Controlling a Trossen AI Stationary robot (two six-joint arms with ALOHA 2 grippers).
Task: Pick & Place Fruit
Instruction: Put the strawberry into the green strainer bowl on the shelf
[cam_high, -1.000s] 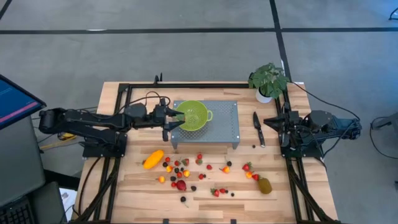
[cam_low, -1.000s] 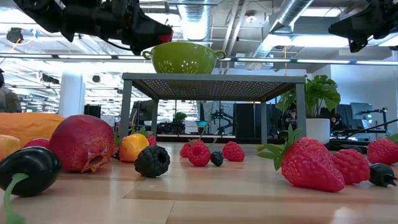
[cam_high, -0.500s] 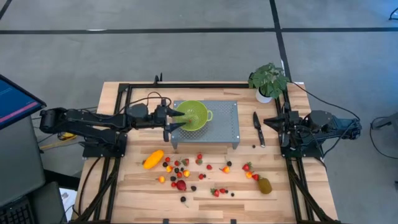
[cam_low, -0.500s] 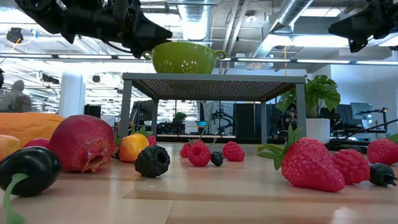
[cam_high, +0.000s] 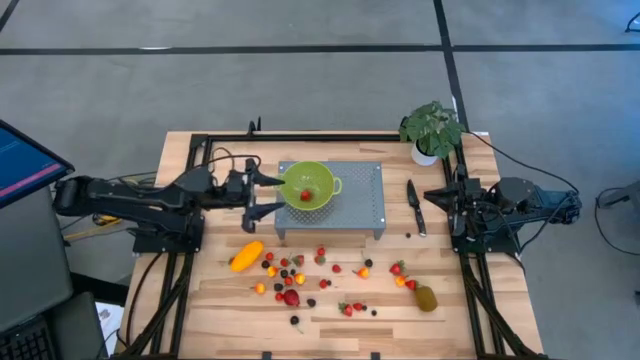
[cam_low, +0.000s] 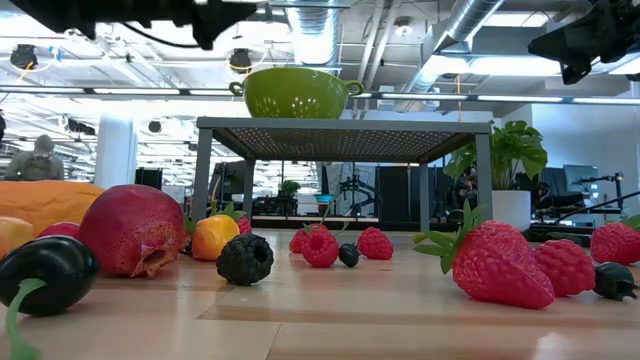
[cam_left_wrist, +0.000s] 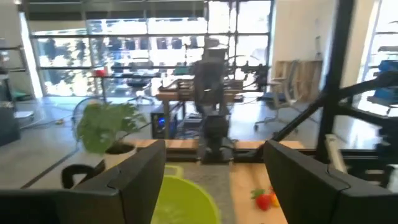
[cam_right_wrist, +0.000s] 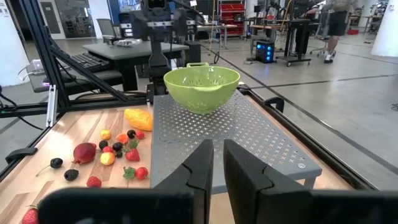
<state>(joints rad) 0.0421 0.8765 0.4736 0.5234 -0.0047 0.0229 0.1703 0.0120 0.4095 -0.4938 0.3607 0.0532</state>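
A green colander (cam_high: 309, 186) stands on a grey perforated stand (cam_high: 360, 205), with a small red fruit (cam_high: 305, 196) lying in it. My left gripper (cam_high: 272, 192) hovers open just left of the colander's rim (cam_left_wrist: 180, 199), touching nothing. My right gripper (cam_high: 430, 195) waits shut at the table's right side, empty. On the wooden table in front of the stand lie a long orange-yellow fruit (cam_high: 246, 255), a red round fruit (cam_high: 291, 297), a kiwi-like oval (cam_high: 427, 298) and many small berries (cam_high: 330, 268).
A black-handled knife (cam_high: 414, 208) lies right of the stand. A potted green plant (cam_high: 430, 130) stands at the far right corner. Black frame rails (cam_high: 200, 145) run along the table's edges. People show in the room beyond the table.
My left gripper has drawn back from over the colander toward the table's left edge, has risen a little and has opened wider. A small red fruit now shows lying in the colander, which has stayed in place.
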